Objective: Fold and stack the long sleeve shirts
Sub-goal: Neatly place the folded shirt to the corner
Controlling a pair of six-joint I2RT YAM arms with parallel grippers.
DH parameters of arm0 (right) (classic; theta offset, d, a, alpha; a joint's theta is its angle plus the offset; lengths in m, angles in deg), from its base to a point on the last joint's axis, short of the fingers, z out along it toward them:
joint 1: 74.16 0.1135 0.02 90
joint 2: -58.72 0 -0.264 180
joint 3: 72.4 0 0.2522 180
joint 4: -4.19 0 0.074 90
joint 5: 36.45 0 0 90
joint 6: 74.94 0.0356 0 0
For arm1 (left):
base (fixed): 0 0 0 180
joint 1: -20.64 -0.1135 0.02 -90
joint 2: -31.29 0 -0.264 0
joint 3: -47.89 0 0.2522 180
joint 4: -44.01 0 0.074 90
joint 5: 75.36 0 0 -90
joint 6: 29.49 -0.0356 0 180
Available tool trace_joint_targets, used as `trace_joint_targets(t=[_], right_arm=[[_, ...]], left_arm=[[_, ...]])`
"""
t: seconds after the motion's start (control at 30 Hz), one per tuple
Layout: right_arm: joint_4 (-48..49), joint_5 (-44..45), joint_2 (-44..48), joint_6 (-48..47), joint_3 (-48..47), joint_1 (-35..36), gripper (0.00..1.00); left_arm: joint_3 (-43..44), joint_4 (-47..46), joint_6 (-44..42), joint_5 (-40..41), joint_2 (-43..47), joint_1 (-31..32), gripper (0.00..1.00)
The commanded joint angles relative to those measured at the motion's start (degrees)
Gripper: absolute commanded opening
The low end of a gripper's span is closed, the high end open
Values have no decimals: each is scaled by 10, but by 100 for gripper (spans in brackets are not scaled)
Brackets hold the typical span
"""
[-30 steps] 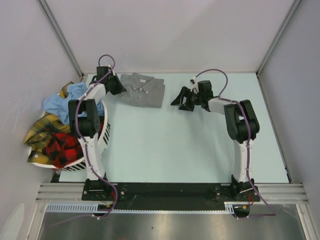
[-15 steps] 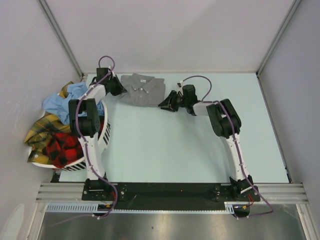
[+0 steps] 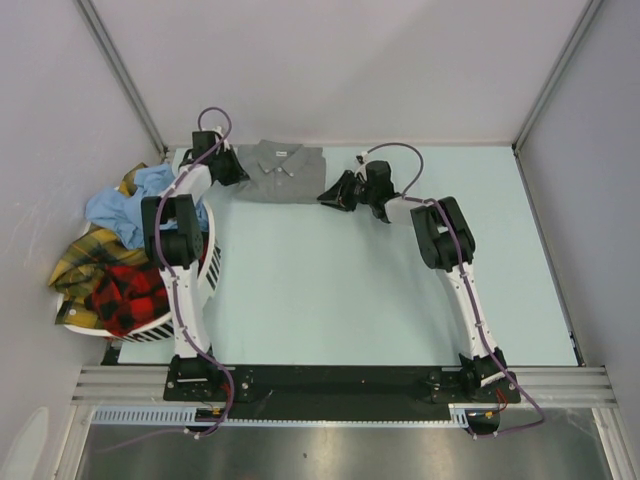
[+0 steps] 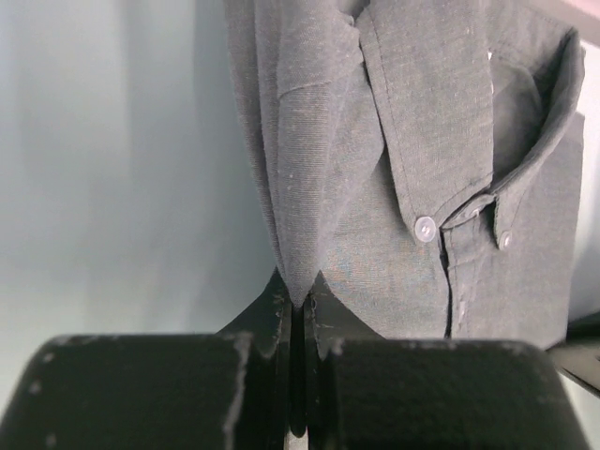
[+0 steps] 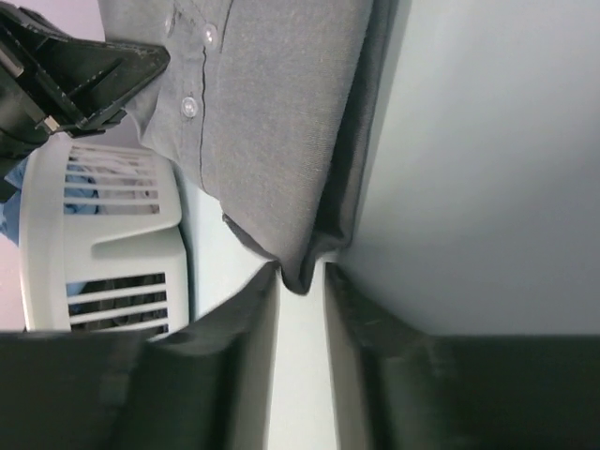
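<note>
A plain grey long sleeve shirt (image 3: 283, 172), folded with its collar up, lies at the far side of the table. My left gripper (image 3: 228, 168) is at its left edge and is shut on a fold of the cloth; in the left wrist view the jaws (image 4: 298, 295) pinch the grey shirt (image 4: 412, 187). My right gripper (image 3: 335, 192) is at the shirt's near right corner. In the right wrist view that gripper (image 5: 302, 277) is slightly open round the bunched corner of the grey shirt (image 5: 272, 112). Light blue (image 3: 120, 205), yellow plaid (image 3: 85, 255) and red-and-black plaid (image 3: 125, 295) shirts lie heaped at the left.
A white slotted basket (image 3: 210, 270) stands at the table's left edge under the heaped shirts, and it also shows in the right wrist view (image 5: 112, 253). Grey walls and metal posts close in the far side and both sides of the table.
My right gripper has moved left from the table's middle to the shirt's near right corner and partly closed round it. The shirt has shifted slightly toward the far wall. The left gripper has kept its hold.
</note>
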State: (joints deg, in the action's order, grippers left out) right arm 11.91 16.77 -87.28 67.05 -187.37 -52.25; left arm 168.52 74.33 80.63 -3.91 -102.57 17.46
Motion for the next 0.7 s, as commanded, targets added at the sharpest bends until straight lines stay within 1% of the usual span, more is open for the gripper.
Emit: trace_joint_targets(t=[0.0, 0.1, 0.17, 0.2, 0.33, 0.37, 0.5, 0.67], right_arm=[[-3, 5, -11, -9, -19, 1, 43], [-8, 3, -2, -14, -10, -6, 53], [-14, -5, 9, -18, 1, -17, 54], [-17, -8, 13, -27, 4, -20, 57], [-35, -15, 32, -44, 19, -35, 59], [-37, -15, 37, -45, 21, -38, 60], [-43, -21, 48, -52, 32, -46, 63], [-46, -27, 52, -55, 45, -51, 64]], left_arm=[[49, -2, -54, 49, 6, -34, 0], [49, 8, -62, 54, 12, -47, 0], [49, 13, -71, 56, 16, -53, 0], [53, 17, -73, 57, 17, -59, 0], [68, 25, -87, 62, 10, -71, 0], [76, 30, -102, 61, 5, -72, 0], [140, 73, -129, 61, -20, -76, 4], [157, 77, -140, 69, -25, -77, 4]])
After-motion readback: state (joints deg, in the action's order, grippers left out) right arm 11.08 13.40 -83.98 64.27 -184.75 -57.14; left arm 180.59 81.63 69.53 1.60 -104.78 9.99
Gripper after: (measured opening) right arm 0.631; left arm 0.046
